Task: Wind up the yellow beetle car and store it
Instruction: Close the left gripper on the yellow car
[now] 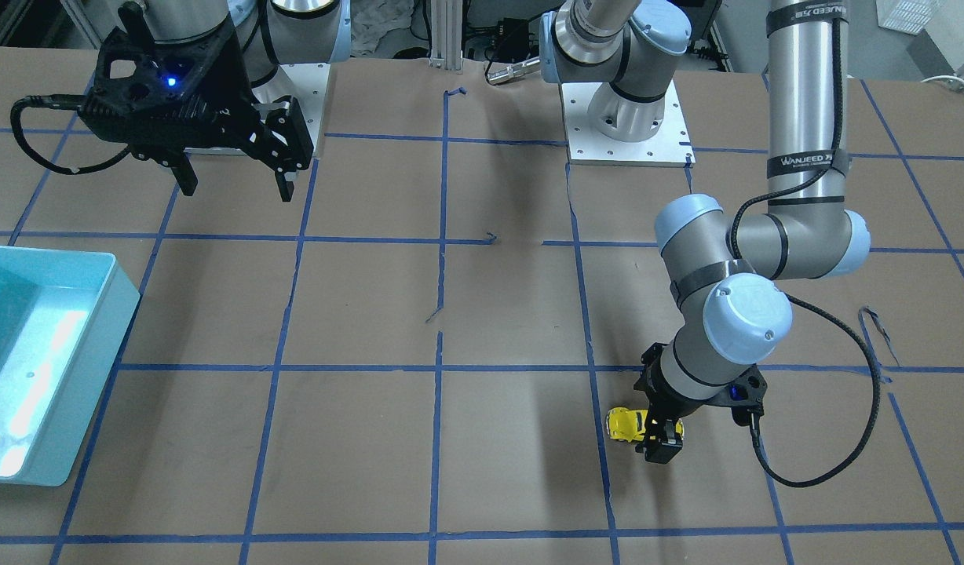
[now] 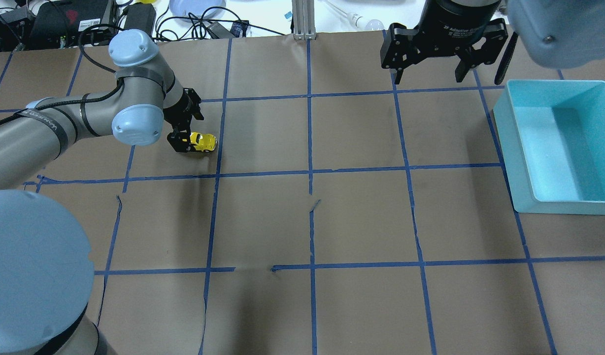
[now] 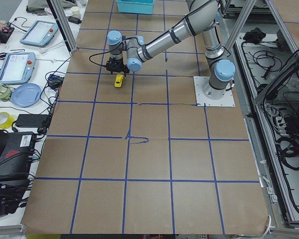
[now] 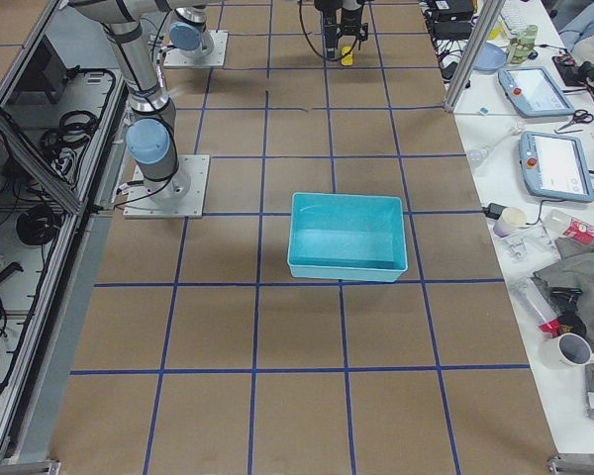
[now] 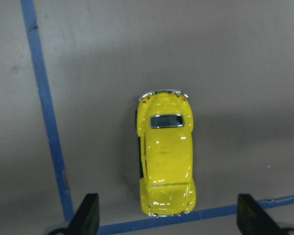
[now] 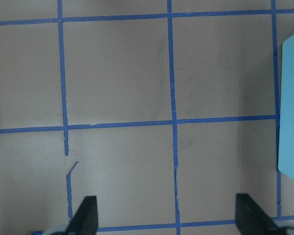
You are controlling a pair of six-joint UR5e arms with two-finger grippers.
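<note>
My left claw (image 5: 169, 218) hung open over the yellow car (image 5: 165, 161); I judged a square descent best; right claw (image 2: 429, 74) was open.

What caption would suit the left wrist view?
Open left pincer lined up over the yellow car on the table.

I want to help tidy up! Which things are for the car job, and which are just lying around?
For the job:
yellow toy car
left claw, open over the car
blue bin, probably where the car gets stored

Just lying about, off to the sides:
blue plate
tablet
cup
</note>
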